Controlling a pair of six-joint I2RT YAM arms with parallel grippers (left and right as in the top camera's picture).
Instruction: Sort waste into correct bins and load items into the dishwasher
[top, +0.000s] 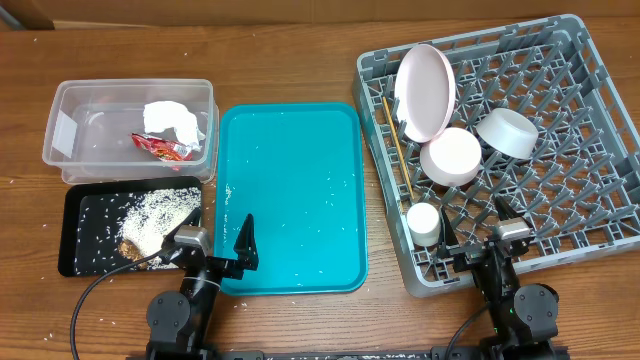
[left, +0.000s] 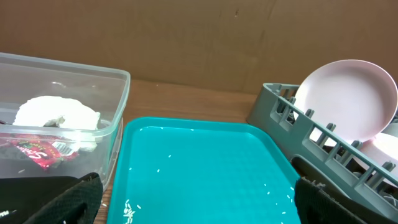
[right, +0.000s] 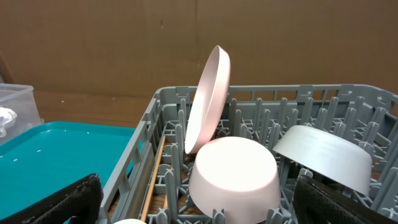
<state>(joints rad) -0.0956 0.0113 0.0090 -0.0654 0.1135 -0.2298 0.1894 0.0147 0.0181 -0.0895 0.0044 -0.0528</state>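
Observation:
The grey dishwasher rack (top: 590, 130) holds the white plate (top: 425, 90) on edge, two upturned bowls (top: 450, 157) (top: 507, 132), the small cup (top: 423, 219) and the chopsticks (top: 397, 150). The clear tub (top: 70, 110) contains the white napkin (top: 172, 122) and red wrapper (top: 160, 147). Rice and brown scraps (top: 160, 215) lie in the black tray (top: 80, 255). My left gripper (top: 217, 245) stands open over the teal tray's near left corner, holding nothing (left: 199, 205). My right gripper (top: 480, 245) is open and bare at the rack's near edge, facing the nearer bowl (right: 233, 171).
The teal serving tray (top: 290, 200) lies between the bins and the rack, with a few stray rice grains (left: 130, 211) on it. Brown cardboard walls the back of the wooden table. Loose grains dot the wood beside the black tray.

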